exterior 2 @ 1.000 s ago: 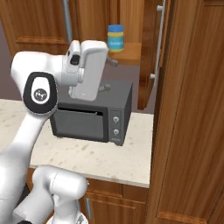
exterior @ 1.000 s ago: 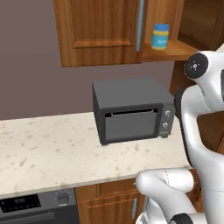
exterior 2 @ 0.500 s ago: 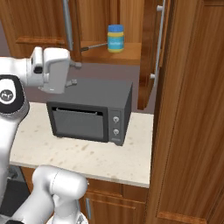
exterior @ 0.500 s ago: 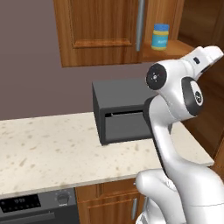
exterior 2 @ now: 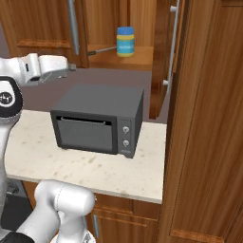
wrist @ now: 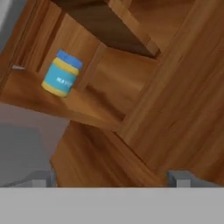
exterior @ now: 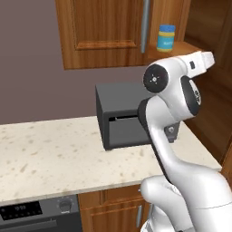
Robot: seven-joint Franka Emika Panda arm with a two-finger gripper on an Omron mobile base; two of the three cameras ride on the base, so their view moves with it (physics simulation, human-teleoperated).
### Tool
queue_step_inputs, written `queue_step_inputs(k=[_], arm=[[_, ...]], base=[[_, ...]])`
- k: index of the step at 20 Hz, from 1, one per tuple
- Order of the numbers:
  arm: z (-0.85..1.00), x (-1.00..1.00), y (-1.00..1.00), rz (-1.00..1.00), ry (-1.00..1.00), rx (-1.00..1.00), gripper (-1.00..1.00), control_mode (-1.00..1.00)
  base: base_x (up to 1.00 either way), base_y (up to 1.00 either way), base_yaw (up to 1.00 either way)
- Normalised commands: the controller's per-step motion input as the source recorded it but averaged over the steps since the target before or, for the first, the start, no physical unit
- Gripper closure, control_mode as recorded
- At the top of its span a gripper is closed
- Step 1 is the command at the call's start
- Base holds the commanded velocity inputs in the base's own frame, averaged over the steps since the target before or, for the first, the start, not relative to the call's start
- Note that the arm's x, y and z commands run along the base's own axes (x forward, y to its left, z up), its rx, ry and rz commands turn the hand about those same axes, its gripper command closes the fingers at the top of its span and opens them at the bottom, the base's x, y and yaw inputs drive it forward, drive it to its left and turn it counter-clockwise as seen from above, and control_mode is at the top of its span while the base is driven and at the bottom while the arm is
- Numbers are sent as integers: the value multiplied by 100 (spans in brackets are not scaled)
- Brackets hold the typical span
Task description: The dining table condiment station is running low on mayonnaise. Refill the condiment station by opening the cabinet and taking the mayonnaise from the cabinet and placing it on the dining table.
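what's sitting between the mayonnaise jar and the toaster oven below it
Just the cabinet shelf under the mayonnaise, then bare wall down to the toaster oven, in the right base view.

A: How's the light?
B: Even and soft, rendered; no glare. A faint shadow sits under the toaster oven (exterior 2: 99, 121) on the surface (exterior 2: 80, 163).
A: Sharpness?
B: Base views fairly crisp. Hand view is blurry, the mayonnaise (wrist: 62, 73) label smeared.

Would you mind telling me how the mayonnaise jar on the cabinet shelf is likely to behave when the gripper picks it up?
The mayonnaise jar looks squat and upright, so it probably resists tipping. Its round, smooth-looking sides may slip or twist in a loose grip. It stands near the shelf edge, so a nudge might push it off.
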Motion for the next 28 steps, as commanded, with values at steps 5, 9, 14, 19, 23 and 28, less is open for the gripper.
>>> queue_step_inputs(k=[5, 9, 14, 19, 23, 28], arm=[[18, 11, -51, 27, -33, 25, -100, -100], [51, 30, -54, 25, -17, 31, -100, -100], [60, 44, -42, 17, -1, 28, -100, -100], [5, 55, 0, 7, 0, 4, -100, -100], [0, 7, 0, 4, 0, 0, -100, -100], [0, 2, -4, 1, 0, 0, -100, -100]], base=[[0, 0, 0], [0, 0, 0], [0, 0, 0], [0, 0, 0], [0, 0, 0], [0, 0, 0]])
